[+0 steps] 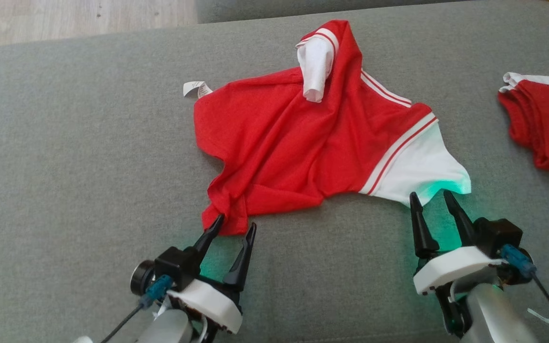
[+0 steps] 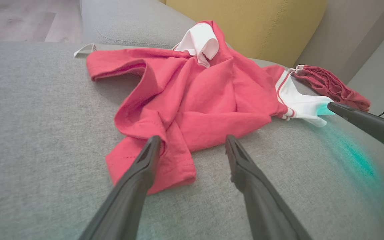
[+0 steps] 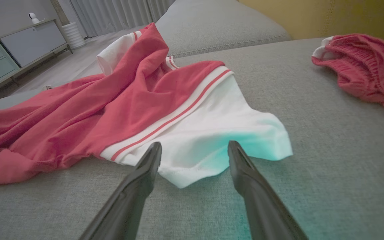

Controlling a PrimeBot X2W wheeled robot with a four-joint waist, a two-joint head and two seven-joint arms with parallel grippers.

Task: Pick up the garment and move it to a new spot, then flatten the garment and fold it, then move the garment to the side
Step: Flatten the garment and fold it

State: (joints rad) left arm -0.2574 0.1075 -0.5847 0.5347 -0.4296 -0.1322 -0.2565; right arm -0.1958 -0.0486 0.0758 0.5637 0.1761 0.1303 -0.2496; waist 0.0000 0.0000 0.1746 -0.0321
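Red-and-white garment [image 1: 284, 143] lies crumpled mid-way along the grey cushion [image 1: 65, 143].
Left gripper [image 1: 237, 221]: jaws spread, tips at the red hem corner, nothing held. One white sleeve [image 1: 315, 66] flipped up at the far side. Right gripper [image 1: 431, 193]: jaws spread, tips at the other white sleeve's edge, nothing held. Second red garment [image 1: 546, 124] lies well apart, far right.

**Inspector:** Garment colours?
**Clerk:** The garment [image 1: 274, 143] is red; its sleeve [image 1: 422, 166] is white, joined by white bands with a thin red stripe. The label [image 1: 193, 89] is white.
**Inspector:** Surroundings?
**Clerk:** The cushion [image 1: 65, 143] is plain grey; the backrest [image 2: 245, 26] mustard yellow. A second garment [image 1: 546, 124] is red, edged white.
**Inspector:** Equipment?
**Clerk:** Left gripper [image 1: 236, 220] and right gripper [image 1: 431, 193]: black fingers [image 1: 420, 228], white mounts [image 1: 451, 271], green light on the sleeve.
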